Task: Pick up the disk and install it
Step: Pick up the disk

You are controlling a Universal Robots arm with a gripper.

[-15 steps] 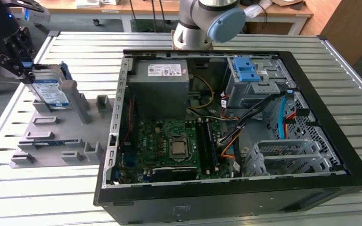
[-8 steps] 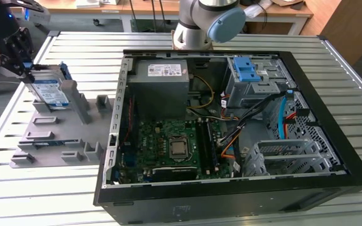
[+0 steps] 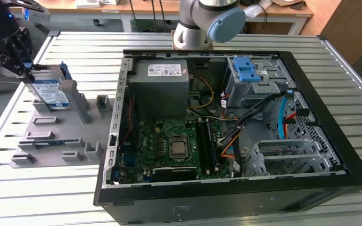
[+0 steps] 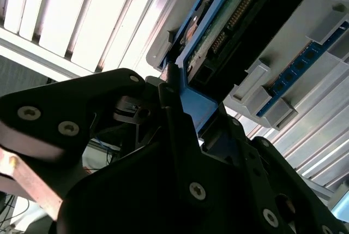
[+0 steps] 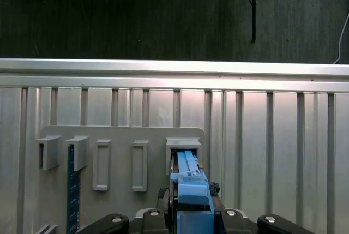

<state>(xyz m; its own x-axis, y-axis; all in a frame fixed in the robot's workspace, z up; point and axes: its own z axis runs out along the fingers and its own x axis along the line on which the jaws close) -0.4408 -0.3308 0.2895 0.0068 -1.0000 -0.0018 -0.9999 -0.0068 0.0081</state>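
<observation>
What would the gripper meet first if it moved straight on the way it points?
The silver hard drive in its blue plastic bracket, which the gripper clasps; beyond it, likely the grey holder slot.

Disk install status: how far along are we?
Done: the gripper is at the disk. In hand: it is shut on the blue bracket, with the disk's lower end in the grey holder. Left: lift-out and install; the disk is outside the open case.
</observation>
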